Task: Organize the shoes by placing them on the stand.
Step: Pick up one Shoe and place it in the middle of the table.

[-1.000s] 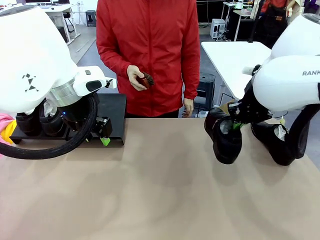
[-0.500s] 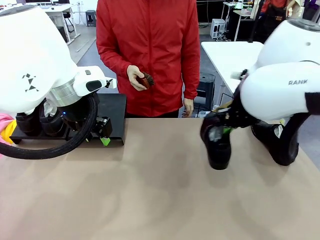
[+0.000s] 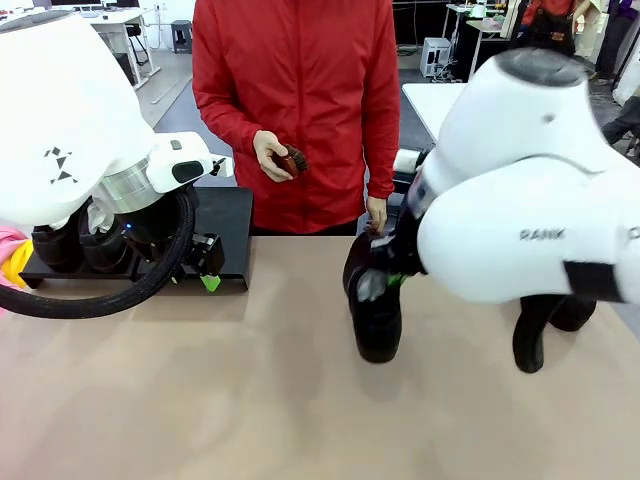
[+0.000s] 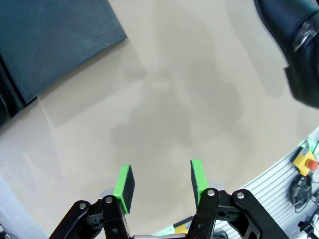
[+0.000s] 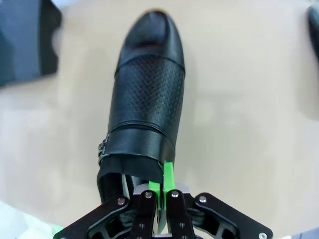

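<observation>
Right gripper [image 5: 160,185]: closed on one shoe [image 5: 147,104], the green pads nipping the thin leather edge at its heel-side opening.
Held shoe, position: it extends straight out from the fingers, with the toe at the far end. In the front view it hangs toe-down over the table [image 3: 250,400]; whether the toe touches cannot be told.
Left gripper [image 4: 160,179]: open and empty, pads apart above bare table.
Stand [image 3: 226,212]: just beyond the left gripper's fingers and well apart from the right gripper. Two shoes [image 3: 78,246] sit on the part behind the left arm, and the part nearest the left gripper looks free.
Handling, judged: the glossy leather is likely slippery. The toe and sole look stiff, the collar thin and flexible. Weight is moderate and sits far from the pinch, so the shoe may swing or rotate in the grip.
Hold point, judged: the heel collar serves, with one pad inside and one outside. A deeper bite would resist slipping better than an edge pinch.
Front view adds: the gap from shoe to stand, and a person [image 3: 295,100] at the far side holding a small brush [image 3: 291,160].
Right wrist view adds: the exact pinch point, the perforated upper and a side buckle.
Left wrist view adds: the gap between the left pads and the stand's corner.
</observation>
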`<state>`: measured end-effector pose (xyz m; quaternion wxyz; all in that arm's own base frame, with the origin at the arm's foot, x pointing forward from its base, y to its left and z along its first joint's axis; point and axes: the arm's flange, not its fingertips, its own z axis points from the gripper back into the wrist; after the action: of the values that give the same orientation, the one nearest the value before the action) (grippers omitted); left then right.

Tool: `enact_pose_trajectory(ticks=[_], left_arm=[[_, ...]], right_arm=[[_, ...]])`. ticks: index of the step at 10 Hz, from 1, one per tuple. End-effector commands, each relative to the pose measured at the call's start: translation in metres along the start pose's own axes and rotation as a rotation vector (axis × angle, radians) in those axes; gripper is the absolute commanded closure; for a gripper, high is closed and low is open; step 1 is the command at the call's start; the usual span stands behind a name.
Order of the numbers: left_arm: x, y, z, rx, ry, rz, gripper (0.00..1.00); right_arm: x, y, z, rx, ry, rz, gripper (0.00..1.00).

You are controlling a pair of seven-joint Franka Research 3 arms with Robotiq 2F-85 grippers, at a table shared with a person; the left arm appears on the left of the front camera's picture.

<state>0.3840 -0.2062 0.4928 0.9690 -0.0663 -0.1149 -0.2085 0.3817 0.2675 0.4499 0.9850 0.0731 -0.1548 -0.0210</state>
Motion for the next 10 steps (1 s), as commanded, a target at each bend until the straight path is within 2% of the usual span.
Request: enact_pose_trajectory(ticks=[1,4,6,7,10], left_arm=[[-0.001,0.001,0.003,-0.001,0.004,0.008,0.39],[-0.001,0.001,0.003,-0.001,0.004,0.008,0.39],[-0.001,0.001,0.003,-0.001,0.004,0.008,0.39],[-0.001,0.001,0.003,-0.001,0.004,0.008,0.39],[-0.001,0.001,0.003,-0.001,0.004,0.008,0.39]], right_arm=[[-0.003,0.014,-0.030,0.046,0.033,0.034,1.00],[-0.015,0.021,-0.050,0.051,0.041,0.079,1.00],[-0.024,0.019,-0.066,0.046,0.088,0.081,1.00],[-0.026,0.015,-0.068,0.053,0.096,0.070,0.96],[-0.026,0.001,-0.059,0.044,0.084,0.035,0.38]])
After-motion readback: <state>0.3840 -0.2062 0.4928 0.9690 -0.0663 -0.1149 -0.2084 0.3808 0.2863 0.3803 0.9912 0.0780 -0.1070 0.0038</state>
